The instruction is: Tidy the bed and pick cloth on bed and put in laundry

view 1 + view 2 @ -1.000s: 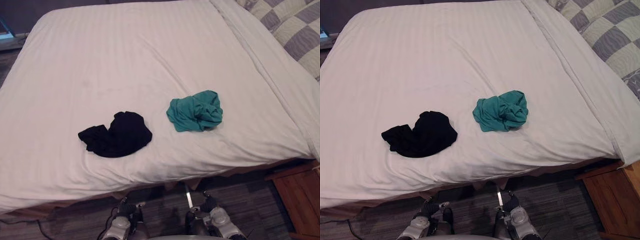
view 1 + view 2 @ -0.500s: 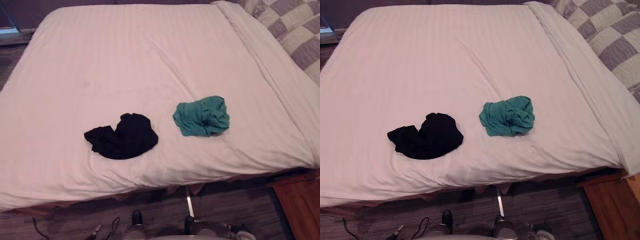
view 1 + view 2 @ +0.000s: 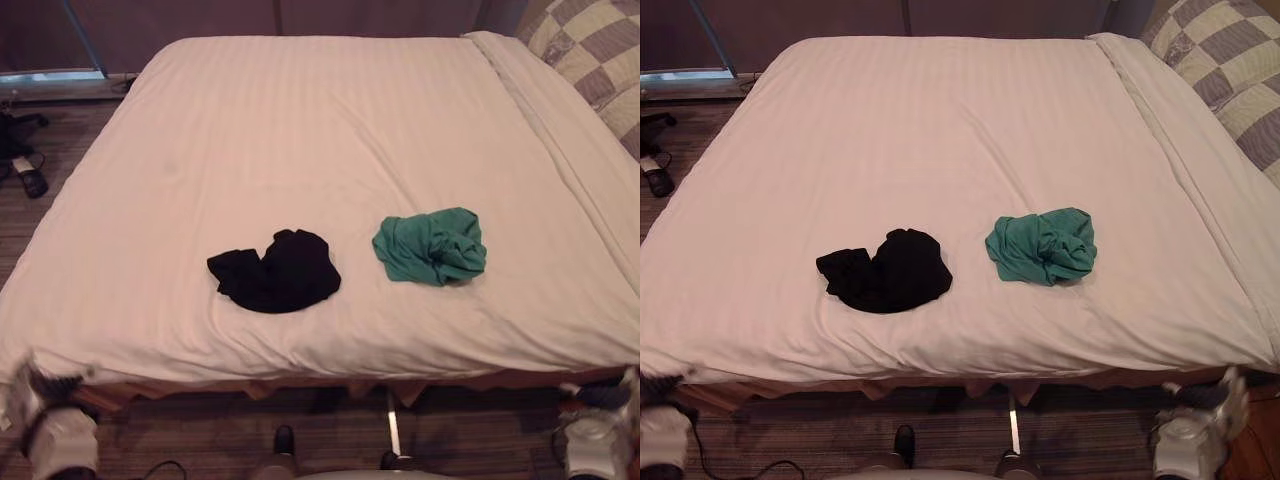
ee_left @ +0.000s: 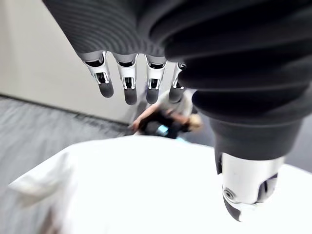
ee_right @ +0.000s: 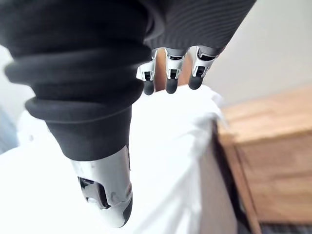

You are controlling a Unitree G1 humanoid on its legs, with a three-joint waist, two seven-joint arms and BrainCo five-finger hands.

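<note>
A crumpled black cloth [image 3: 275,272] lies on the white bed [image 3: 300,130] near its front edge. A bunched green cloth [image 3: 430,246] lies just to its right, apart from it. My left hand [image 3: 55,430] hangs low at the bed's front left corner, by the mattress edge. My right hand [image 3: 1195,440] hangs low at the front right corner. In the wrist views the left hand's fingers [image 4: 129,83] and the right hand's fingers [image 5: 168,73] are relaxed and hold nothing. Both hands are far from the cloths.
A grey-and-cream checkered quilt [image 3: 590,50] covers the bed's far right. A wooden bedside cabinet [image 5: 273,161] stands right of the bed by my right hand. Dark items [image 3: 25,165] lie on the floor at the far left. Dark plank flooring runs along the bed's front.
The camera has shifted, so more of the bed's far end shows. Both hands have moved from the low middle out to the bottom corners. The cloths lie as before.
</note>
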